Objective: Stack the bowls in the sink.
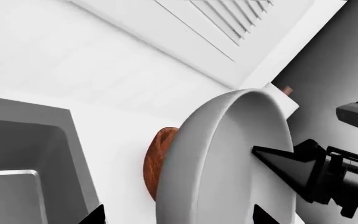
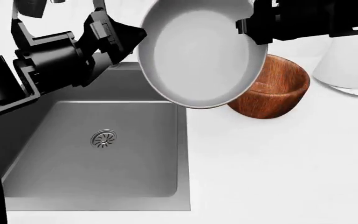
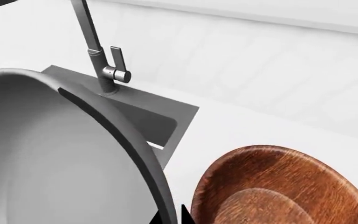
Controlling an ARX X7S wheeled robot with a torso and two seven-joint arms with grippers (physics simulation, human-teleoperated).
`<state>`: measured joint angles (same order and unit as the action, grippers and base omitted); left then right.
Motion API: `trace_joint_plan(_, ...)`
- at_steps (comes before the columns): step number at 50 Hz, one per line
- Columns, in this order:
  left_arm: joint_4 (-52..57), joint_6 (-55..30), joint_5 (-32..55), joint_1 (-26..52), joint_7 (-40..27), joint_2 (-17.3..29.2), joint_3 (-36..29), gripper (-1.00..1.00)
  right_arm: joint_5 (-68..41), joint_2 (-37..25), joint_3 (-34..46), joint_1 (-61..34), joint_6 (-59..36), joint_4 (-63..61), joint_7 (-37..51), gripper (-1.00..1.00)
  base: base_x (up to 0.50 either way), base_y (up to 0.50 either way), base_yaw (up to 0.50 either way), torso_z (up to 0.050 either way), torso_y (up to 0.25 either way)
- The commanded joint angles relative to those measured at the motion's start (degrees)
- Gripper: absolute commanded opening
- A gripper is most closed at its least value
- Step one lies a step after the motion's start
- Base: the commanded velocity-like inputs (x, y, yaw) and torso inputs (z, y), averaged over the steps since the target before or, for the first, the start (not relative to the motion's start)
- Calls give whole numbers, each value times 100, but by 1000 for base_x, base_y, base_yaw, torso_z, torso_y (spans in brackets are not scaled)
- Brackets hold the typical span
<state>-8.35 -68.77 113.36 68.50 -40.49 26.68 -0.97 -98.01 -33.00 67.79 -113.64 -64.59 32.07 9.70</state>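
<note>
My right gripper (image 2: 258,29) is shut on the rim of the grey bowl (image 2: 197,53) and holds it tilted in the air over the sink's right edge. In the right wrist view its fingertips (image 3: 169,217) pinch that rim (image 3: 138,154). The wooden bowl (image 2: 272,91) stands upright on the counter right of the sink (image 2: 135,154), partly hidden by the grey bowl; it also shows in the right wrist view (image 3: 278,191). My left gripper (image 2: 126,37) is open beside the grey bowl's left rim. In the left wrist view the grey bowl (image 1: 229,158) fills the space ahead of its spread jaws (image 1: 177,219).
The sink's round drain (image 2: 104,139) lies mid-basin. The steel faucet (image 3: 104,60) rises behind the sink. A white cylindrical object (image 2: 347,60) stands on the counter at the far right. White counter (image 2: 278,177) spreads right of the sink. A wall with a vent (image 1: 229,18) is behind.
</note>
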Motion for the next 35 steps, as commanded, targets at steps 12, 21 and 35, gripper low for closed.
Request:
trace_joint_plan(12,-432,-45,-729,-1,628,-78,-330,100,-11,19,-106,28,54,-79,-52,-100,0,0,0,0,0)
trace_joint_plan(21,-590,10,-998,-81,972,-156,-440,100,-47,3,-136,71,80,-143,-24,-100,0,0,0,0,0)
trace_joint_plan(35,-622,125,-1131,-134,1002,-162,-498,-100,-55,-7,-150,110,100,-168,-34,-100,0,0,0,0,1)
